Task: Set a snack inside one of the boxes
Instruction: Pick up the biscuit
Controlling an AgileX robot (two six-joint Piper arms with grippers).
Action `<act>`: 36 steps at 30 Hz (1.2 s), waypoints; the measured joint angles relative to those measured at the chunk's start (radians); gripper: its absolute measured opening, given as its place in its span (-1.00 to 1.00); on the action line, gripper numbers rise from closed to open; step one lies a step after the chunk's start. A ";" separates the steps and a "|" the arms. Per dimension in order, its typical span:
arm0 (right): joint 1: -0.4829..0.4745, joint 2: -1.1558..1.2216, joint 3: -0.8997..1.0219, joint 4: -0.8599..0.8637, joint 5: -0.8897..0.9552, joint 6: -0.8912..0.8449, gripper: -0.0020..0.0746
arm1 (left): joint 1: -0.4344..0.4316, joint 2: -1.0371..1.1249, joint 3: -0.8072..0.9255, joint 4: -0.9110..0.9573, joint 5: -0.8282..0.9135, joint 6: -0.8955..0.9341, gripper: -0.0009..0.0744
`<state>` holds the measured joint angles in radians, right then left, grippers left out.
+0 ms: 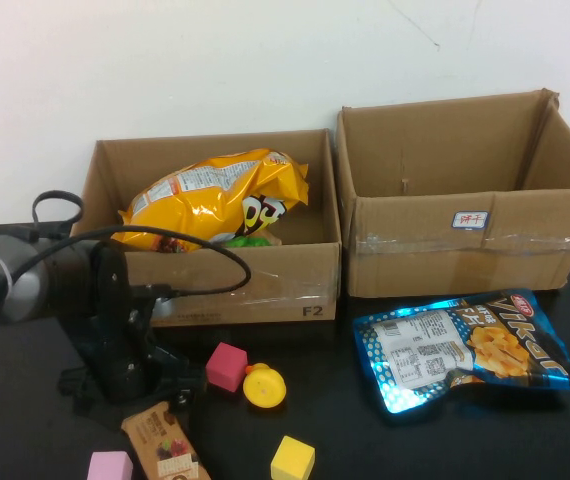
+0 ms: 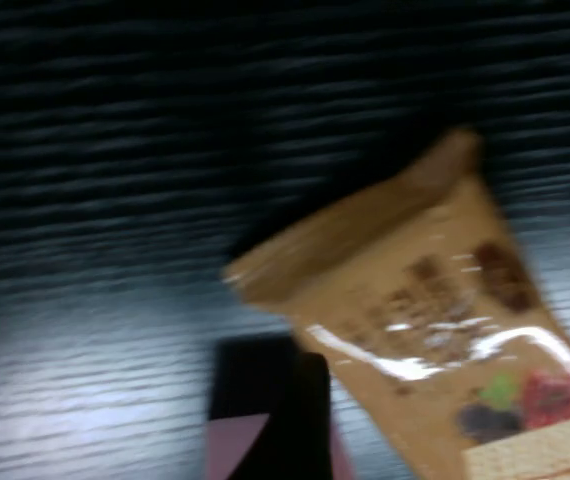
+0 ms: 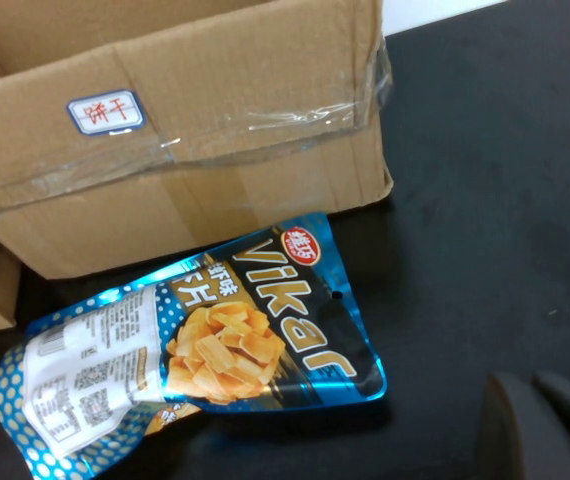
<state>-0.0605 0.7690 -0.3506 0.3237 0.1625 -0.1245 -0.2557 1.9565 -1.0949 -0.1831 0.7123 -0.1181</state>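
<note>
A brown snack packet [image 1: 163, 443] lies flat at the front left of the black table; it takes up the lower right of the blurred left wrist view [image 2: 415, 310]. My left gripper [image 1: 177, 393] hangs just above the packet's far end, not clearly touching it. A blue Vikar chip bag [image 1: 465, 350] lies in front of the right cardboard box [image 1: 470, 255], which looks empty. The left cardboard box [image 1: 265, 290] holds a yellow chip bag [image 1: 215, 195]. My right gripper [image 3: 545, 425] is out of the high view; it hovers shut and empty over bare table, beside the blue bag [image 3: 195, 350].
Loose toys lie near the left gripper: a magenta cube [image 1: 227, 366], a yellow round toy [image 1: 264, 386], a yellow cube [image 1: 292, 459] and a pink cube [image 1: 110, 467]. The left arm's cable [image 1: 165, 240] loops in front of the left box.
</note>
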 joint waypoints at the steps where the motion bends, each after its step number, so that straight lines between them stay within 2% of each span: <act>1: 0.000 0.000 0.000 0.000 0.000 0.000 -0.95 | 0.000 0.004 -0.003 0.013 0.002 -0.014 0.86; 16: 0.000 0.000 0.000 0.051 0.000 0.000 -0.95 | 0.000 0.101 -0.004 -0.054 -0.002 -0.054 0.86; 26: 0.000 0.000 0.000 0.076 0.006 0.000 -0.95 | 0.000 0.103 -0.006 -0.163 -0.081 0.056 0.86; 31: 0.000 0.000 0.000 0.078 0.008 0.000 -0.95 | -0.010 0.105 -0.006 -0.159 -0.079 0.081 0.71; 36: 0.000 0.000 0.000 0.080 0.008 0.000 -0.95 | -0.031 0.109 -0.012 -0.142 -0.075 0.089 0.64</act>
<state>-0.0605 0.7690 -0.3506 0.4037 0.1702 -0.1245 -0.2862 2.0657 -1.1074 -0.3253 0.6372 -0.0288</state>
